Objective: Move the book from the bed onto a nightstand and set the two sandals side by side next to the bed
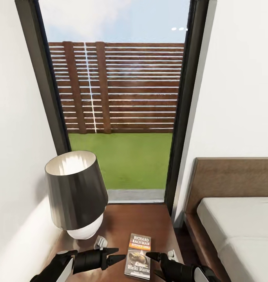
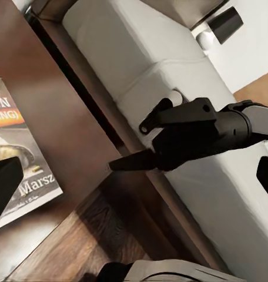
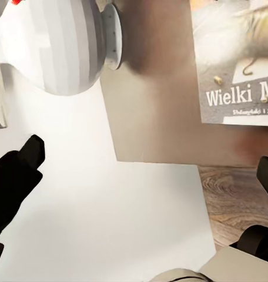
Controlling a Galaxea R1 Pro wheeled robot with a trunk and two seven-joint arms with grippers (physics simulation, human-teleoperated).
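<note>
Bedroom, window behind; nightstand [image 1: 118, 223] held lamp [image 1: 76, 192] and book [image 1: 138, 255], lying flat between both pincers. Left gripper [image 1: 117, 253] and right gripper [image 1: 151, 256] flanked it, fingers apart, holding nothing, so book probably released. Bed [image 1: 239, 223] beyond right gripper.

Book [image 1: 138, 256] flat on nightstand [image 1: 140, 221], near its front edge, right of centre. Lamp [image 1: 76, 193] on same surface, left rear of book. Left tool [image 1: 113, 254] just left of book, right tool [image 1: 154, 256] just right, both low over the top. Window [image 1: 118, 98] behind nightstand. Bed [image 1: 239, 231] right of nightstand, headboard [image 1: 232, 176] against wall.
</note>
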